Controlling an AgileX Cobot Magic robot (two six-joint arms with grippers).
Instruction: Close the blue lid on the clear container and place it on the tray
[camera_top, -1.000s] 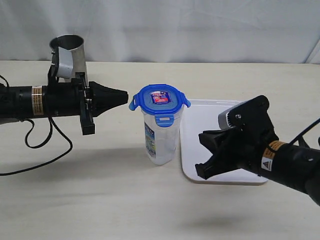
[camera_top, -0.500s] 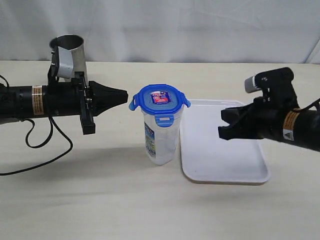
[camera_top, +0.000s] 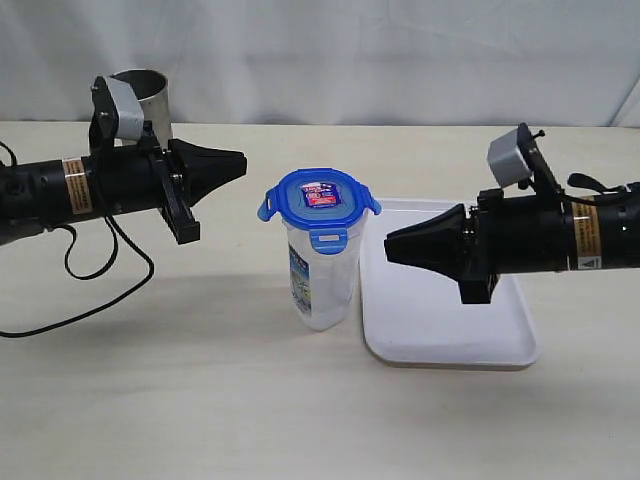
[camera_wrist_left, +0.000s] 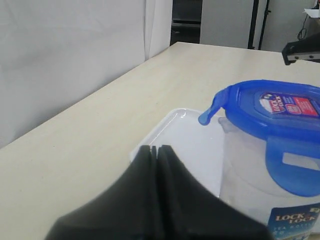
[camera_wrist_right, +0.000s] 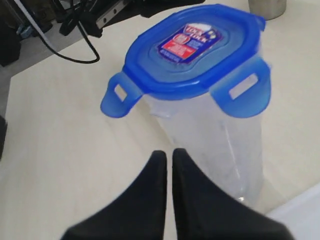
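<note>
The clear container (camera_top: 322, 280) stands upright on the table just left of the tray (camera_top: 440, 330). The blue lid (camera_top: 320, 198) sits on its top with its flaps sticking out. My left gripper (camera_top: 243, 160) is shut and empty, in the air left of the lid and a little above it, pointing right. My right gripper (camera_top: 388, 246) is shut and empty, hovering over the tray and pointing left at the container's side. The left wrist view shows the lid (camera_wrist_left: 280, 107), the container (camera_wrist_left: 250, 170), the tray (camera_wrist_left: 185, 135) and the shut left gripper (camera_wrist_left: 156, 148). The right wrist view shows the lid (camera_wrist_right: 192, 47), the container (camera_wrist_right: 215, 150) and the shut right gripper (camera_wrist_right: 168, 152).
A shiny steel cup (camera_top: 140, 105) stands at the back left, behind the left arm. A black cable (camera_top: 95, 275) loops on the table under the left arm. A white curtain hangs behind the table.
My right arm has swung up from the table's front right and levelled out over the tray, its tip now pointing left at the container. My left gripper has risen slightly.
</note>
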